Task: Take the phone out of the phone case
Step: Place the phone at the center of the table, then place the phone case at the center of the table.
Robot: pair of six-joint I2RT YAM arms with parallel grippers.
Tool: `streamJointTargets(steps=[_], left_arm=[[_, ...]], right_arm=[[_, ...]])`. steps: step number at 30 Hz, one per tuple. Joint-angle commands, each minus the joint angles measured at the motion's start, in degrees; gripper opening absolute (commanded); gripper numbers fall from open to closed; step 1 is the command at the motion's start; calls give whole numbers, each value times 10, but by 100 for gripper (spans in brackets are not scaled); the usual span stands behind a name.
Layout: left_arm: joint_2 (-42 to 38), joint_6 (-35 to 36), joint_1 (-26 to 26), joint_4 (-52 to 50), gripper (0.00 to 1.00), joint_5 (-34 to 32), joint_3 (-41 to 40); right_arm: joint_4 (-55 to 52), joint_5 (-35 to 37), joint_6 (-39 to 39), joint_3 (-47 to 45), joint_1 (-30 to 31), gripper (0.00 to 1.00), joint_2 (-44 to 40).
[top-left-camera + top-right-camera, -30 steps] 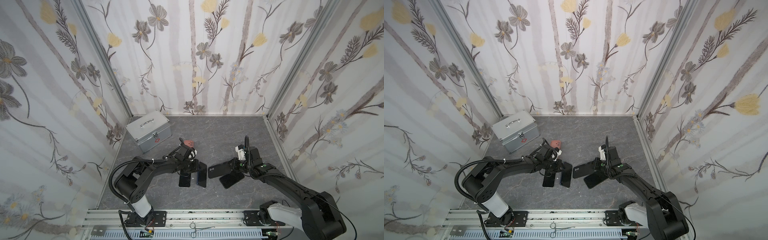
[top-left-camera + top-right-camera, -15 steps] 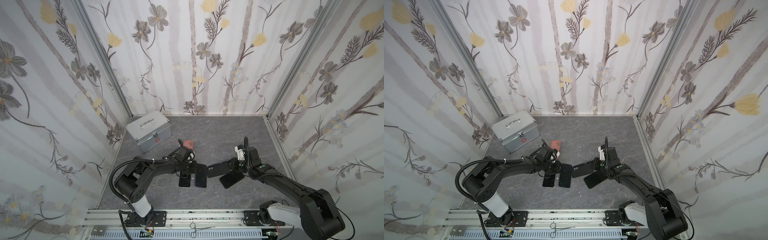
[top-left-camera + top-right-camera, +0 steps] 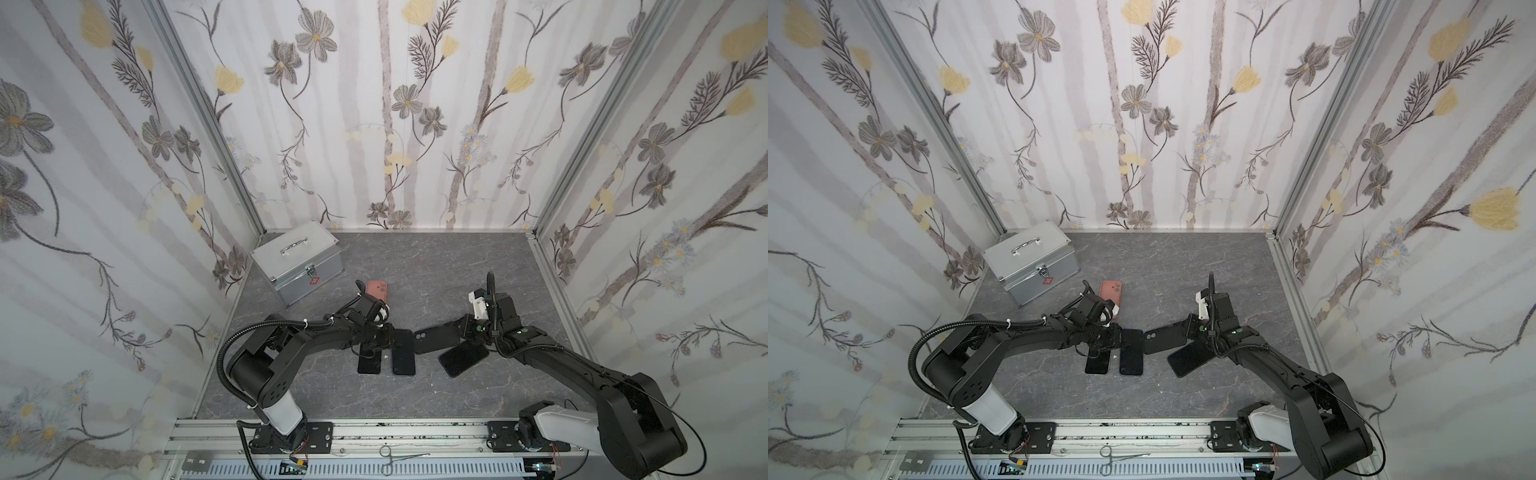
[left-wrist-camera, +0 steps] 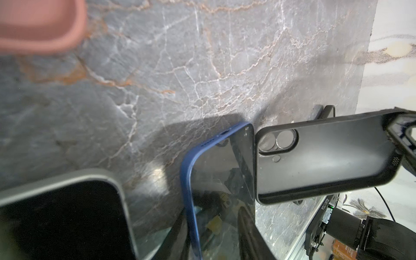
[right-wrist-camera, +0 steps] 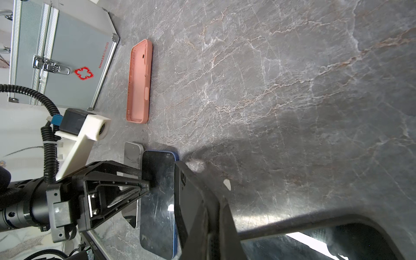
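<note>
Phone [image 3: 404, 353] lies screen-up on the table [image 3: 415, 270] beside a silver phone [image 3: 370, 363]. My right gripper [image 3: 467, 331] clamps the empty black case [image 3: 434, 338], raised just beside it. My left gripper [image 3: 384, 337] straddles the phone, jaws parted; whether it grips, I cannot tell.

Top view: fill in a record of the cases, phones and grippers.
black case: empty, clamped by right gripper, off the table
blue phone: out of its case, lying by grey phone
left gripper: at blue phone's end; grip unclear
pink case: empty, on table by silver box
third phone: partly under right gripper
</note>
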Motion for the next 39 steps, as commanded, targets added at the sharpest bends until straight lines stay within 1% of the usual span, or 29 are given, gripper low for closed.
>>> streamJointTargets(steps=[1,5,9,13,15,19,21,24,27,30,32,34,35,37,39], left_arm=[[-8,-3,0,8,37,-4,-1],[-14,-3,1,8,40,-15,3],[-24,-3,-1,7,41,-23,7],[-56,11,1,1,41,-32,11],[-84,21,1,-9,41,-49,17],[-156,86,-1,-24,44,-97,35],[-196,129,-8,-23,46,-136,41],[-246,217,-25,-24,48,-166,50],[-274,287,-36,-24,50,-170,57],[-289,331,-48,-24,52,-163,59],[-291,321,-52,-24,52,-187,59],[-288,287,-52,-19,52,-205,61],[-287,254,-52,-11,53,-213,64],[-292,180,-52,23,58,-234,61],[-306,92,-52,89,60,-252,43]], right_arm=[[6,22,-12,7,0,0,-7],[-14,44,-22,9,-1,0,-19],[-31,52,-31,17,-2,0,-36],[-47,62,-50,29,-2,0,-76],[-52,63,-68,35,-2,0,-104],[-64,14,-122,57,-2,0,-144],[-79,-30,-149,77,-2,0,-146],[-104,-85,-177,107,0,0,-139],[-120,-112,-190,139,4,0,-133],[-118,-143,-197,147,7,0,-131],[-111,-127,-190,148,11,0,-138],[-81,-105,-161,136,11,0,-151],[-58,-90,-137,128,11,0,-161],[1,-52,-77,96,12,0,-188],[86,-24,-5,61,12,0,-220]])
